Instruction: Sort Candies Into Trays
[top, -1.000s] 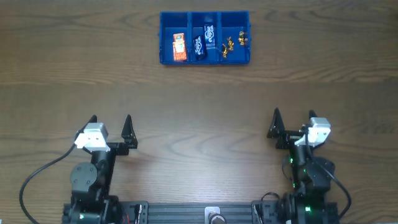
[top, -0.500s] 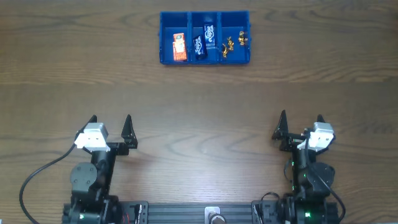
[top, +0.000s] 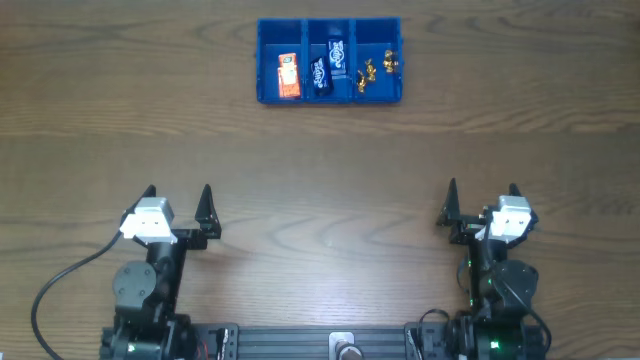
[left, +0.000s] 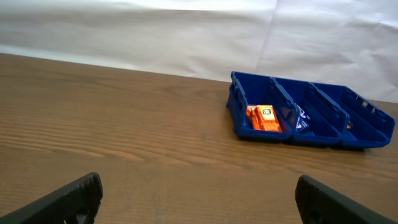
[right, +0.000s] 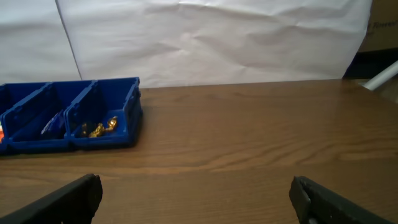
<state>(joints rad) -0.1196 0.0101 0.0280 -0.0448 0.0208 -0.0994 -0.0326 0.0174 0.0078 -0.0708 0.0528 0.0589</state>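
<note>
You have a wooden table (top: 320, 150) carrying one blue tray (top: 300, 100), three compartments, near the middle of its far edge.

Lab rig, wood tbl (top: 320, 150), white backdrop (right: 205, 37)

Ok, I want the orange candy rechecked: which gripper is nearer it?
Left. The left gripper is below-left of the orange candy in the top view; the right gripper is farther off, below-right.

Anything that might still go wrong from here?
The left gripper and right gripper are open, hold nothing and sit far from the tray. Any reach may shove the tray, which seems unfastened. The blue candies lie close to a divider, so a bump might tip one among the gold candies.
</note>
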